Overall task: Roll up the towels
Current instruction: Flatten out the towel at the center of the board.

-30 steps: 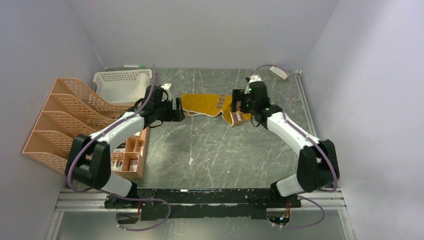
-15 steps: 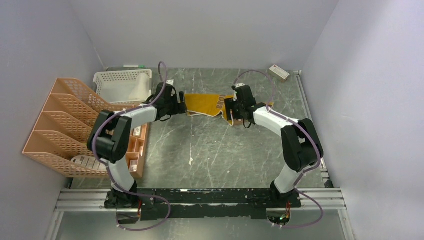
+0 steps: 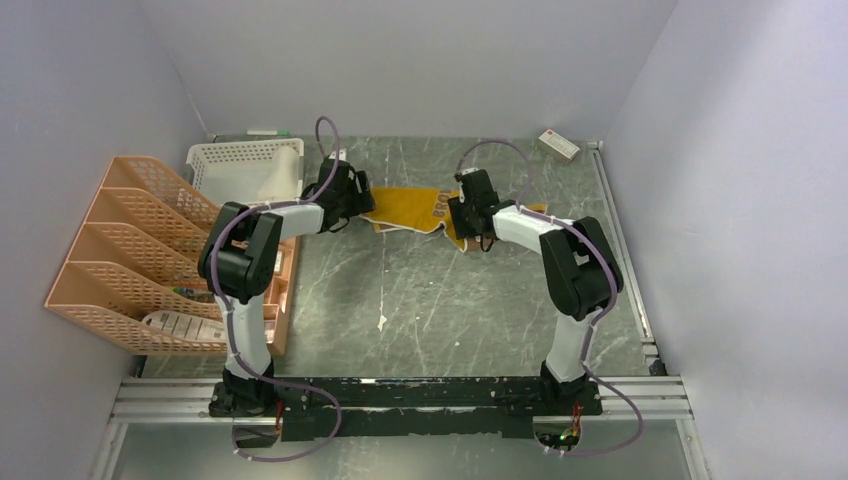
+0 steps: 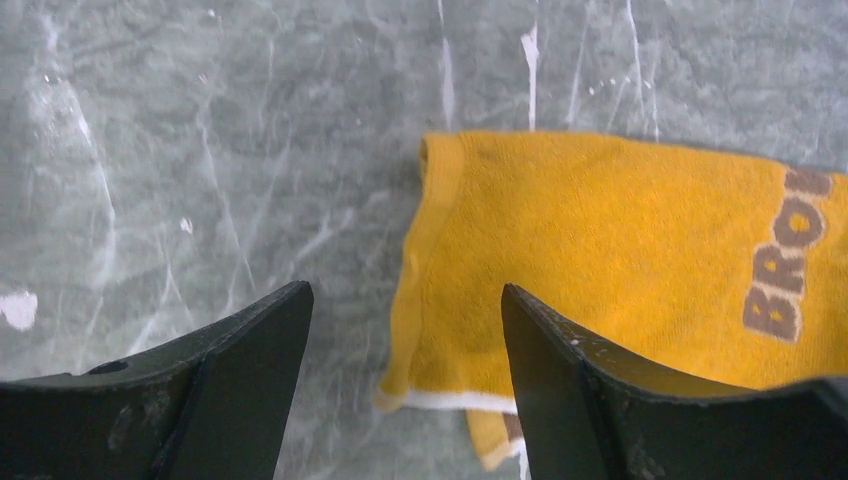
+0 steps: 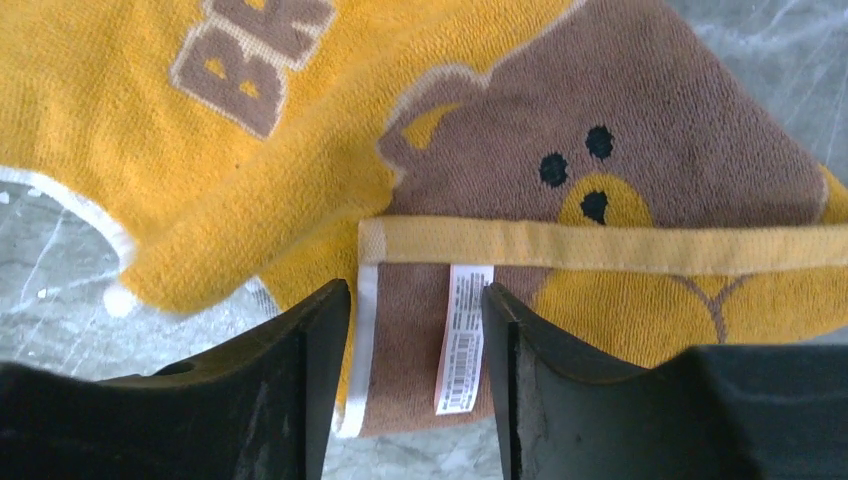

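Observation:
The mustard-yellow towel [image 3: 412,209] with brown markings lies crumpled flat on the grey table, far centre. In the left wrist view its left end [image 4: 600,260] lies just ahead of my left gripper [image 4: 405,330], which is open, its jaws astride the towel's near-left corner. In the right wrist view the towel's folded right end [image 5: 600,190], with a brown bear and a white label, lies under my right gripper [image 5: 415,340], which is open around the label corner. An off-white cloth [image 3: 262,176] lies in the white basket [image 3: 222,156]. In the top view the left gripper [image 3: 360,203] and right gripper [image 3: 462,212] flank the towel.
An orange file rack [image 3: 125,240] and a small orange tray [image 3: 268,300] stand at the left. A small white-and-red box [image 3: 558,144] lies at the far right corner. Walls close in on three sides.
Both arms have stretched further out and lowered their grippers onto the two ends of the yellow towel; the towel has hardly moved.

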Controlling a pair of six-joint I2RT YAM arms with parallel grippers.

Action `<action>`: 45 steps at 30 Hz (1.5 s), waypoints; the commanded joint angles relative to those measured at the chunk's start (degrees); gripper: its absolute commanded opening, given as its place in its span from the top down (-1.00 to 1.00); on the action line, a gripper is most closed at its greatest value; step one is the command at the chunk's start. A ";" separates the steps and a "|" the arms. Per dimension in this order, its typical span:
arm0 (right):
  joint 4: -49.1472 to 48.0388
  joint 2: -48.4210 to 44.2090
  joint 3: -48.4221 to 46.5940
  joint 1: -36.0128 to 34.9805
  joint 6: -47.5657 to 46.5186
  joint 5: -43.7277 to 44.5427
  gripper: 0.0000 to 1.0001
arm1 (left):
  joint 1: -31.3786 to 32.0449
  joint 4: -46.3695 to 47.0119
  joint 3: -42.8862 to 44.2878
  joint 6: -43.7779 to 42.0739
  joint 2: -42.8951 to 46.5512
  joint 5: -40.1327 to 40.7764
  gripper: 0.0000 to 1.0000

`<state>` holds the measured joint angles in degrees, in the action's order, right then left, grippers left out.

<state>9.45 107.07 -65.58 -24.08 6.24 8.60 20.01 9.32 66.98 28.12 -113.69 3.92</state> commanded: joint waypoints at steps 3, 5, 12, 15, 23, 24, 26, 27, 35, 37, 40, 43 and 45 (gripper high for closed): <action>-0.63 3.81 -4.71 -0.27 -1.93 2.05 0.10 | -2.28 3.73 4.29 0.81 -3.62 -0.98 -0.53; -0.24 5.24 -5.67 -0.27 -2.10 2.46 0.10 | -2.74 3.98 4.76 0.90 -4.41 -1.47 -0.47; -0.40 7.35 -6.75 -0.33 -2.06 4.78 0.66 | -4.07 6.93 4.37 2.07 -6.37 -4.56 -0.21; -0.40 7.01 -6.43 -0.27 -1.70 6.40 0.97 | -4.10 8.02 3.07 3.06 -5.98 -6.79 -0.19; 1.10 3.27 -5.74 -0.20 -0.40 8.12 1.00 | -4.36 8.97 -4.70 4.17 0.28 -7.54 -0.64; 1.40 2.49 -5.52 -0.19 0.08 8.22 1.00 | -4.36 8.82 -5.28 4.14 0.89 -7.87 -0.67; 1.47 0.48 -4.72 -0.20 0.47 8.19 1.00 | -4.37 9.01 -6.63 4.55 1.98 -8.62 -0.68; 1.33 -0.61 -4.19 -0.18 0.64 8.03 1.00 | -4.37 9.43 -7.34 4.75 2.36 -9.07 -0.68; 1.80 -6.28 -1.00 -0.20 1.08 6.93 1.00 | -4.37 13.19 -6.97 7.27 -1.14 -12.16 -0.66; 2.13 -6.66 -0.59 -0.23 0.98 6.97 1.00 | -4.32 14.34 -6.14 8.33 -2.71 -12.79 -0.63; 2.49 -6.99 -0.20 -0.18 0.97 6.88 1.00 | -4.37 14.65 -4.42 9.24 -4.31 -13.84 -0.51; 2.63 -7.06 0.15 -0.20 0.89 6.62 1.00 | -4.37 14.70 -3.48 9.90 -5.23 -15.03 -0.38; 2.82 -6.90 0.08 -0.23 0.78 6.69 1.00 | -4.37 14.40 -3.43 10.10 -5.33 -15.39 -0.30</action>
<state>11.68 101.23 -65.89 -24.12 6.68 15.03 15.88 24.40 62.63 36.97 -116.99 -8.56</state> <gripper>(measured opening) 0.028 0.678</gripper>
